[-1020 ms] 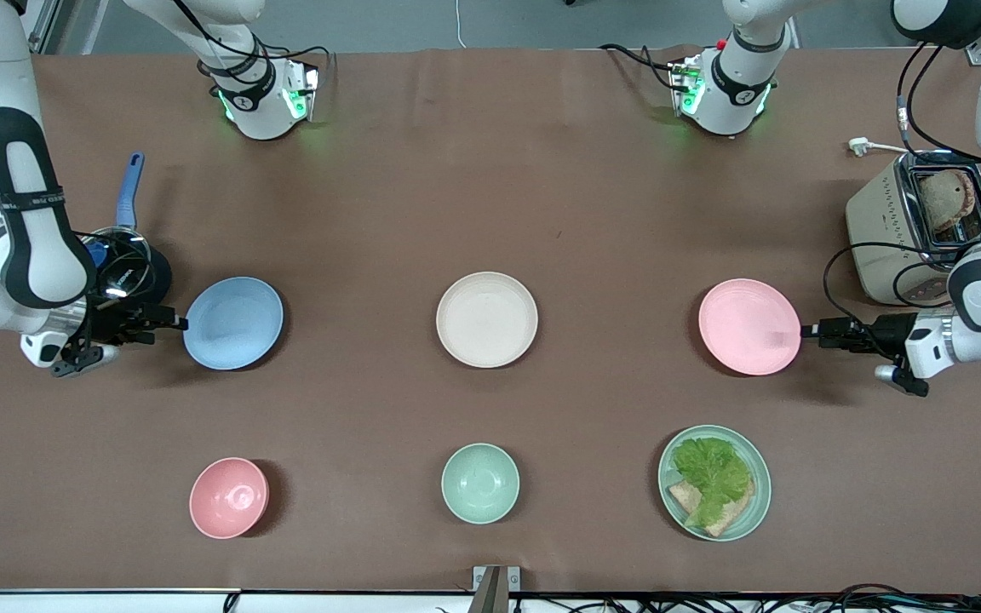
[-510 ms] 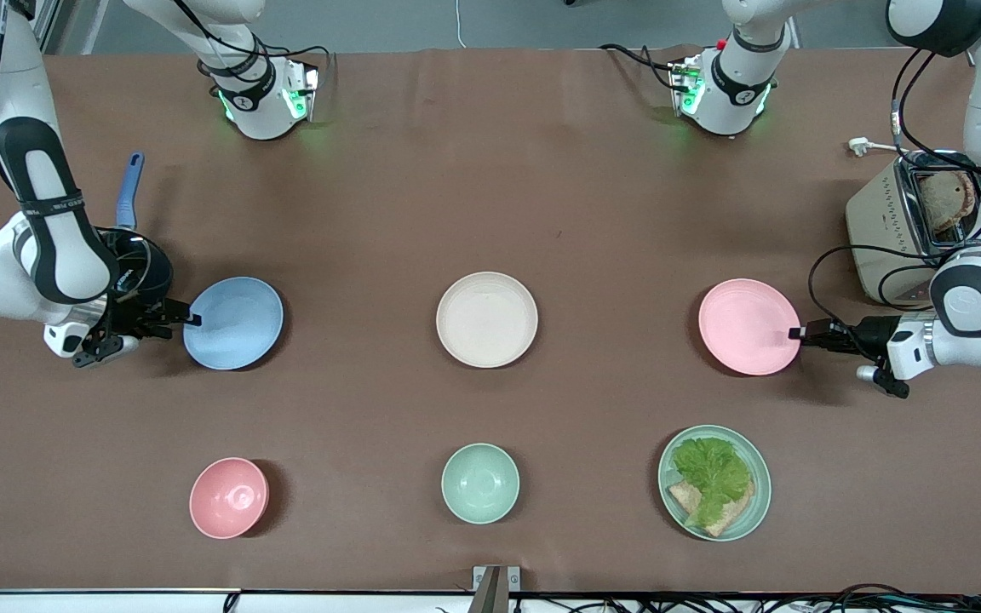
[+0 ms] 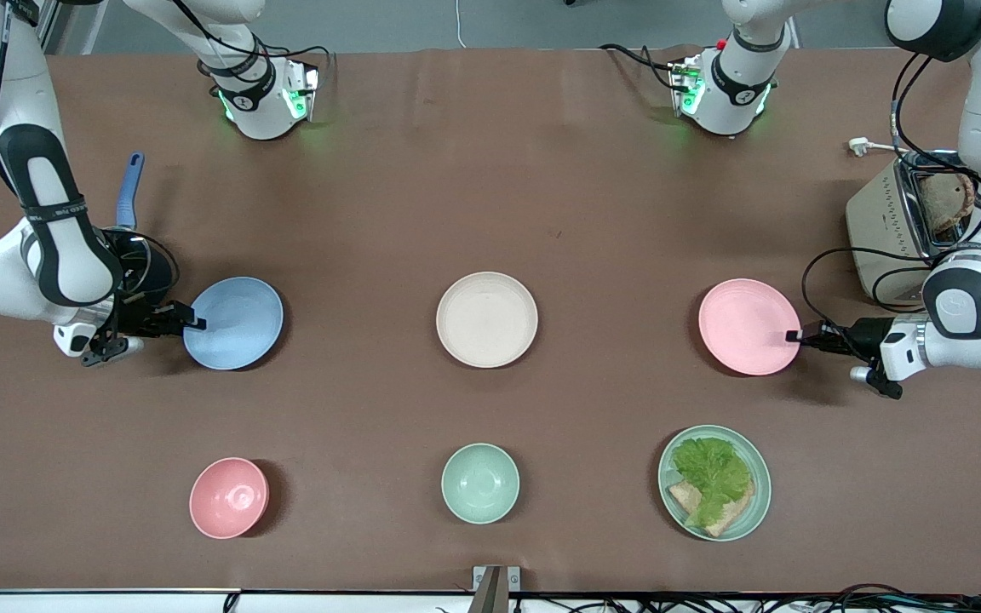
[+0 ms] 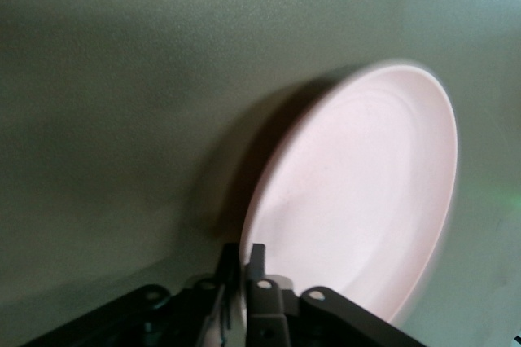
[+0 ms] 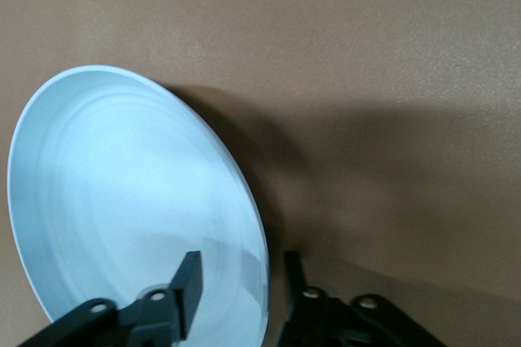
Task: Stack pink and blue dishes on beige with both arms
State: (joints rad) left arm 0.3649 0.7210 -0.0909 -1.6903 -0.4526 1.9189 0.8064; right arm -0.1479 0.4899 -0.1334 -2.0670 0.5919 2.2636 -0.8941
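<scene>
The left claw (image 3: 794, 335) pinches the pink plate's (image 3: 746, 326) rim, fingers nearly together. The right claw (image 3: 193, 323) straddles the blue plate's (image 3: 235, 323) rim, spread. The beige plate (image 3: 487, 319) sits between them, well apart, with bare surface (image 3: 490, 170) around it.

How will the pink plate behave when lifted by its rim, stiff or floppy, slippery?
Pink plate looks like a rigid matte dish, so it likely stays stiff. The left gripper pinches only its thin rim, so it may sag or pivot between the fingers. The matte finish probably limits slipping. It looks thin-walled, so probably light.
</scene>
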